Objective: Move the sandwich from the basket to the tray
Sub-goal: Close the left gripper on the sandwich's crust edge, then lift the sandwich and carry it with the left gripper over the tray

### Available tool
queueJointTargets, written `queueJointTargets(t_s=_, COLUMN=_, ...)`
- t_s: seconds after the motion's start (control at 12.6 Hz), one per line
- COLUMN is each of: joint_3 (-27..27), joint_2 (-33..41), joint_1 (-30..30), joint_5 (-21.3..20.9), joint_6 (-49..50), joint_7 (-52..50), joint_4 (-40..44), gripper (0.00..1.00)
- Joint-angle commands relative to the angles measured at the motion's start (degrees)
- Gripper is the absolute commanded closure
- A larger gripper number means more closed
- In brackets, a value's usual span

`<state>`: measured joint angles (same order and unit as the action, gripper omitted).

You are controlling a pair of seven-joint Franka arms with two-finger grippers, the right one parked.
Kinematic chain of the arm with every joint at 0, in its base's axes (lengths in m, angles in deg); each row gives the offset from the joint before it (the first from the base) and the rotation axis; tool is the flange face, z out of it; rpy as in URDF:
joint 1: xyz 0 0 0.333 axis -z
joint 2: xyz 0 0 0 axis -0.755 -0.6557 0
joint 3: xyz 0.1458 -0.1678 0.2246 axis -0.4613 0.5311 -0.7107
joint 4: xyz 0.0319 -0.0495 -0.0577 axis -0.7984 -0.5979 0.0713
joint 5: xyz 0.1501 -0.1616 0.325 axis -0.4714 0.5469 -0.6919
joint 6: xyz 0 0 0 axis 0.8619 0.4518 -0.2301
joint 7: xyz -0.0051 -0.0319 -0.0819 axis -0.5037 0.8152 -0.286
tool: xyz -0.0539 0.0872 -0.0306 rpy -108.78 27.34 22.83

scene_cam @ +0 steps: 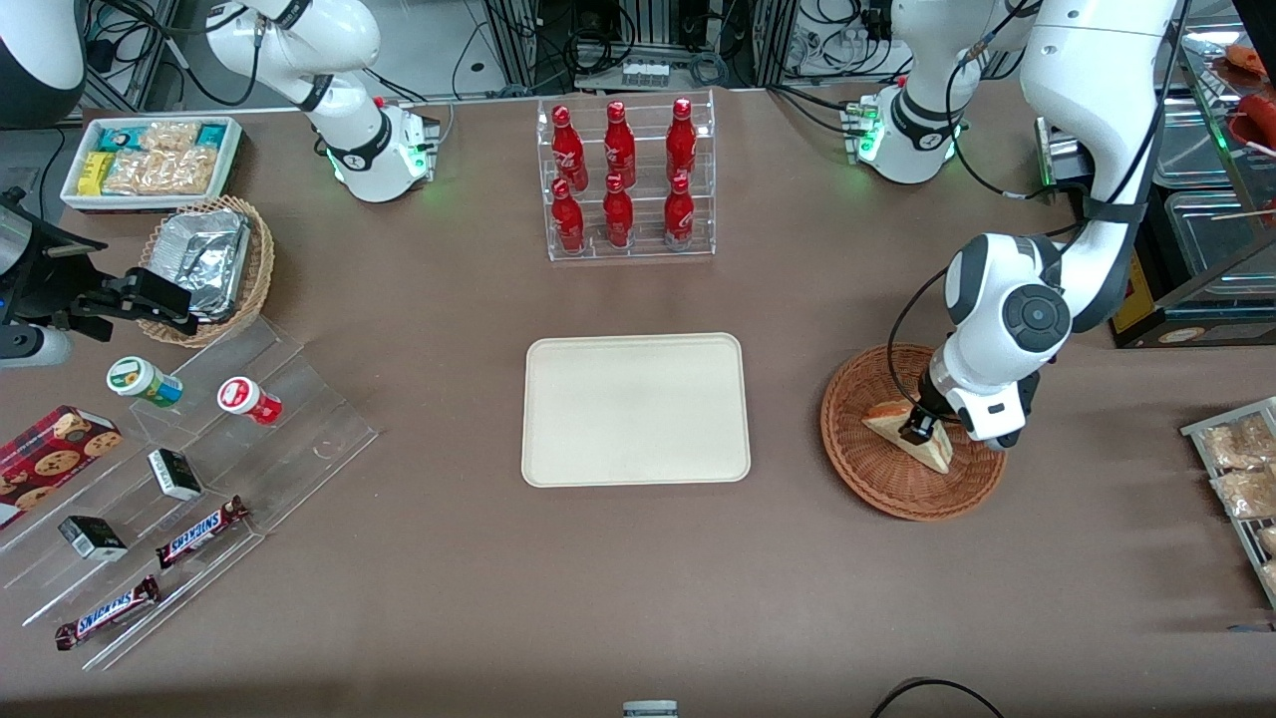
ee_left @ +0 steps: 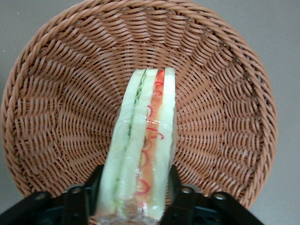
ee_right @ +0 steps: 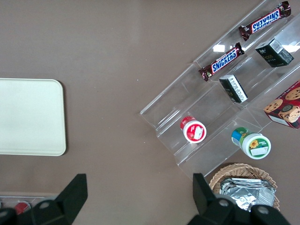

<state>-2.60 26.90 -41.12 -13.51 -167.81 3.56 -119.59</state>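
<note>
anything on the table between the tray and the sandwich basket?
Nothing: front view shows bare tabletop between tray and basket. End effector is in the basket, closed on the sandwich.

The gripper (scene_cam: 919, 427) sits low in the basket (scene_cam: 877, 479), its fingers (ee_left: 180, 194) pressed against both sides of the sandwich (ee_left: 143, 150). Only bare bench (scene_cam: 788, 399) lies between basket and tray (scene_cam: 635, 409). The bottle rack (scene_cam: 626, 179) stands well apart, farther from the front camera than the tray.
</note>
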Motion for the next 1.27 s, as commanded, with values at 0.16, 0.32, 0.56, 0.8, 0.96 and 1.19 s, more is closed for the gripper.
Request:
queueJointTargets(t_s=0.16, joint_3=-0.1, joint_2=-0.5, joint_1=0.5, joint_5=-3.3, joint_6=9.6, joint_7=-1.3, joint_4=8.7, gripper=1.00)
queueJointTargets(t_s=0.32, joint_3=0.1, joint_2=-0.3, joint_1=0.8, joint_5=-5.2, joint_6=22.9, joint_7=-0.4, joint_4=17.4, gripper=1.00)
queueJointTargets(t_s=0.56, joint_3=1.0, joint_2=-0.1, joint_1=3.9, joint_5=-4.8, joint_6=40.5, joint_7=6.0, joint_4=30.5, gripper=1.00)
queueJointTargets(t_s=0.8, joint_3=3.2, joint_2=-0.4, joint_1=7.3, joint_5=-4.4, joint_6=45.6, joint_7=6.7, joint_4=38.2, gripper=1.00)
queueJointTargets(t_s=0.96, joint_3=4.3, joint_2=-0.6, joint_1=10.3, joint_5=-4.7, joint_6=45.2, joint_7=7.1, joint_4=38.8, gripper=1.00)
queueJointTargets(t_s=1.19, joint_3=4.5, joint_2=-2.3, joint_1=16.0, joint_5=-4.3, joint_6=40.4, joint_7=12.4, joint_4=38.8, gripper=1.00)
